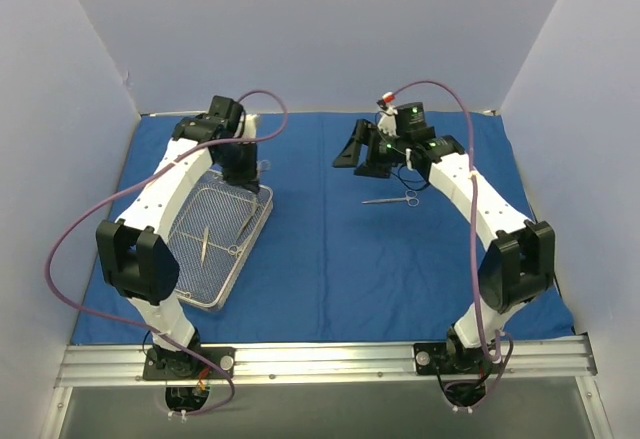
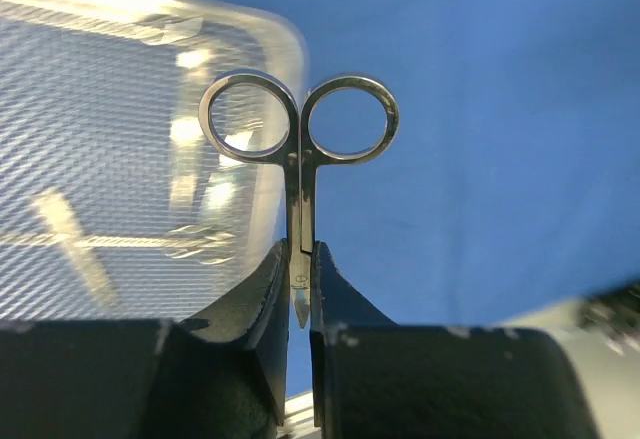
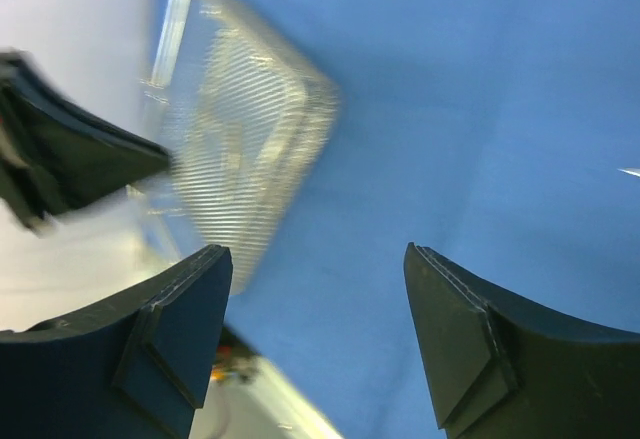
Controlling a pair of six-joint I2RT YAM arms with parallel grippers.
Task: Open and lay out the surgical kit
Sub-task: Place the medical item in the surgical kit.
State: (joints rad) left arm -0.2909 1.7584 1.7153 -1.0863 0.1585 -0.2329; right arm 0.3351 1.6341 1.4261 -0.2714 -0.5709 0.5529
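Steel scissors (image 2: 302,199) sat pinched by their blades in the left gripper (image 2: 300,289). The fingers were clamped on them and the two rings stuck out ahead, so the long axis ran straight on from the fingers. In the left wrist view one ring hung over the rounded corner of the wire-mesh tray (image 1: 250,251) and the other over bare blue cloth (image 1: 330,259). The tray lay to one side of the tool and open cloth to the other.

From above, that gripper hovered at the tray's far right corner, with the cloth spread flat under everything. A thin pair of forceps (image 1: 205,244) lay in the tray along its length, beside another small instrument too fine to name.

The right gripper (image 3: 315,254) was spread wide with nothing between its fingers, held above the cloth toward the far side. Just nearer than it, a ringed instrument (image 1: 392,199) lay crosswise on the cloth, rings toward the right arm and tip toward the tray.

Laying the scissors down would likely mean carrying them sideways off the tray corner onto cloth. The left arm was plainly the nearer one for that.
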